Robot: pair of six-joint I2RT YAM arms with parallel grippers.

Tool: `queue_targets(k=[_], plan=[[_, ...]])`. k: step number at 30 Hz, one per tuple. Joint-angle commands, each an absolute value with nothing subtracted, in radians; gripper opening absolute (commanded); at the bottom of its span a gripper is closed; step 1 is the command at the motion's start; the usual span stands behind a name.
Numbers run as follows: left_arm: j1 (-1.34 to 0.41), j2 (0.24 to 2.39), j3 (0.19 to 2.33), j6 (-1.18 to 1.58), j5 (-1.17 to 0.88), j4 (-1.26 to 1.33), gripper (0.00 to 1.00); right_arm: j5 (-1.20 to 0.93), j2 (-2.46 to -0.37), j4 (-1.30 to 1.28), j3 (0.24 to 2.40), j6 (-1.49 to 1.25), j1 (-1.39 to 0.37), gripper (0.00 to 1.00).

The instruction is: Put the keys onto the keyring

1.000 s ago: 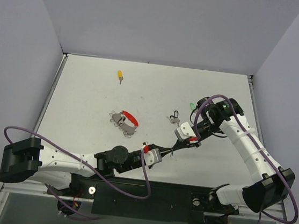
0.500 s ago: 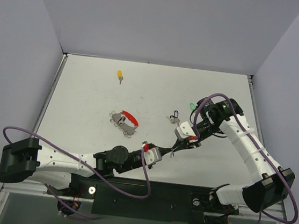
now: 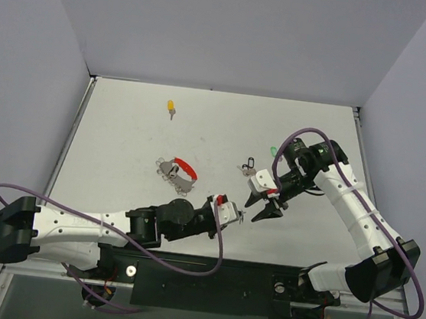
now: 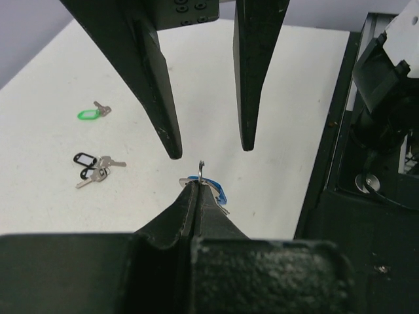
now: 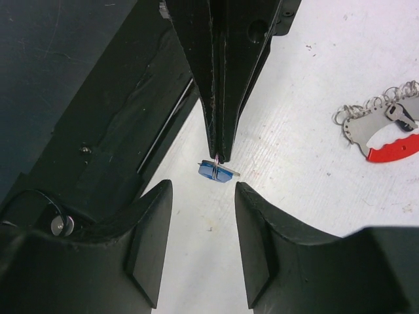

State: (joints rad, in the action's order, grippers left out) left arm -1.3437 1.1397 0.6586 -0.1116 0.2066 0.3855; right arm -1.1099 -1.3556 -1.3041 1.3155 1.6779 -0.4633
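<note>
Overhead, lavender walls [image 3: 23, 69], white tabletop [image 3: 123, 141]. Pinched in the left gripper [image 4: 195, 183], a blue-headed silver key [image 5: 213, 171]; the right gripper [image 5: 201, 188] gapes opposite.

Holds the white-and-black left arm [image 3: 82, 225] stretched low toward the right, with its black two-finger left gripper [image 3: 242, 218] pinched tight. Keeps the white right arm [image 3: 353, 210] bent back at the elbow, pointing its black right gripper [image 3: 261, 210], fingers parted, tip to tip at the other.
</note>
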Motion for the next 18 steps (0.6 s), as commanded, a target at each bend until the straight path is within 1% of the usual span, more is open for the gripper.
queue_targets(k=[1,9,13,18], plan=[[-1.324,1.137,0.771,-0.042,0.149,0.154,0.00,-1.126,-1.350,-1.493,1.324,1.623,-0.471,0.39],[-1.272,1.167,0.879,0.035,0.114,0.008,0.00,-1.118,-1.368,-1.480,1.322,1.603,-0.505,0.36],[-1.264,1.183,0.897,0.040,0.097,0.003,0.00,-1.143,-1.379,-1.474,1.327,1.601,-0.508,0.33],[-1.259,1.190,0.900,0.048,0.071,0.009,0.00,-1.160,-1.393,-1.463,1.331,1.595,-0.508,0.32]])
